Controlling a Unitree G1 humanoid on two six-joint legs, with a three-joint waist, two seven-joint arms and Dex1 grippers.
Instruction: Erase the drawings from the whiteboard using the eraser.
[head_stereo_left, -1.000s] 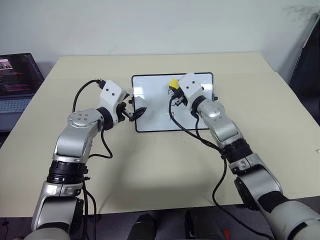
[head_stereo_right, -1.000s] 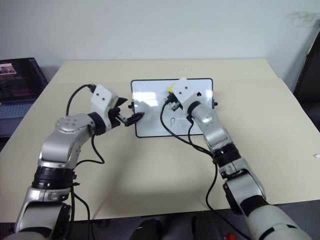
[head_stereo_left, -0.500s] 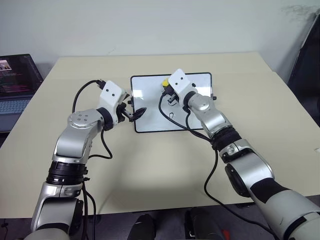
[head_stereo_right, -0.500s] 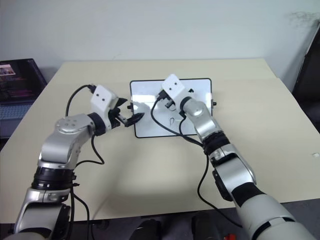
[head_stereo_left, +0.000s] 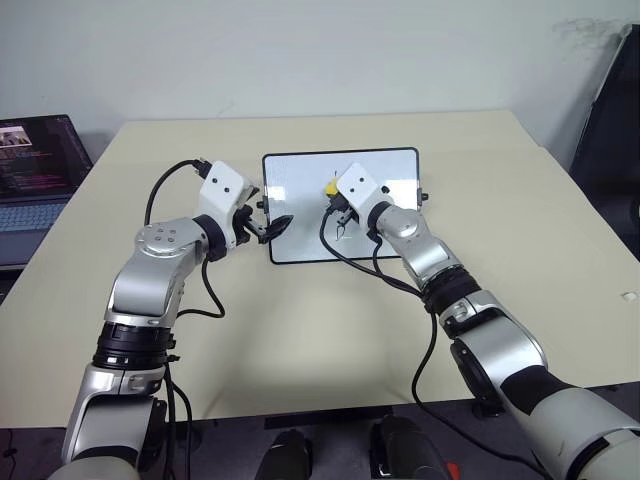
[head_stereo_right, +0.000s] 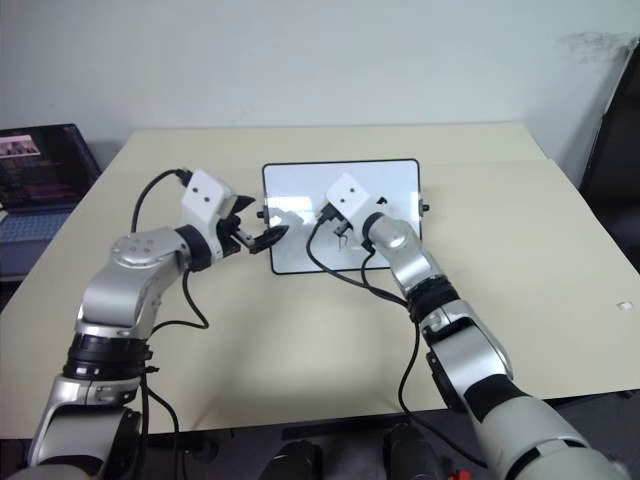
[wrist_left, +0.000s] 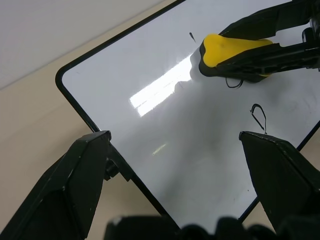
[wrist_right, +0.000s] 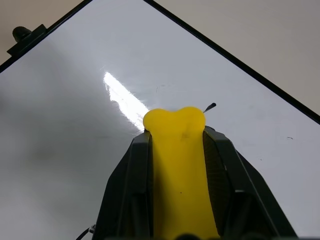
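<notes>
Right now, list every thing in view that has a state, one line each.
whiteboard: flat on the table, partly wiped.
drawings: one whole mark and a few traces left.
eraser: clamped, against the board.
right gripper: shut on the eraser.
left gripper: open, at the board's left edge.
laptop: open, screen lit.

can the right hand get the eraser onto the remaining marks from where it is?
Probably yes. The right hand holds the eraser on the board, right beside the marks; nothing lies between.
</notes>
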